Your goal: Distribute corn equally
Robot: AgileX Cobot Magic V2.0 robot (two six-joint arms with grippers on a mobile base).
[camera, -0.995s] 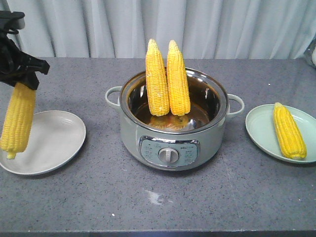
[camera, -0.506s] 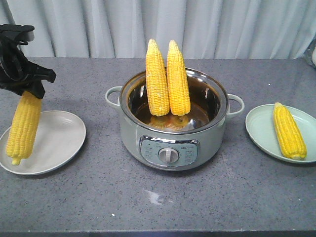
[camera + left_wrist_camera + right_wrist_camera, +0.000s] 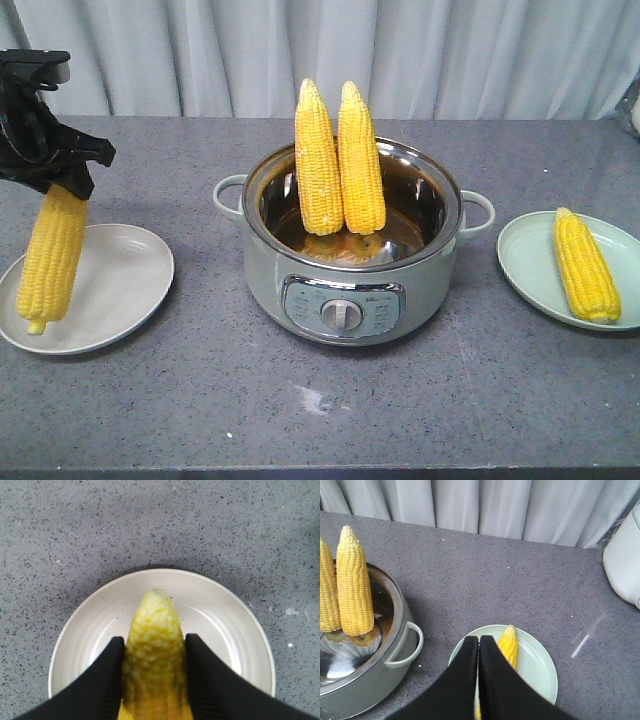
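A bright yellow corn cob was gripped by the black left end effector over the round white plate; lowering seemed needed.

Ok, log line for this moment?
left gripper: shut on held cob, over white plate | right gripper: shut, empty | pot: two cobs | green plate: one cob

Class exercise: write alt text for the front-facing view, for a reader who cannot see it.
The robot's left hand dangles a held cob tip-down over a white plate. In the centre, two cobs stand on end in a cooking pot; at right, a fourth cob lies on a green plate.
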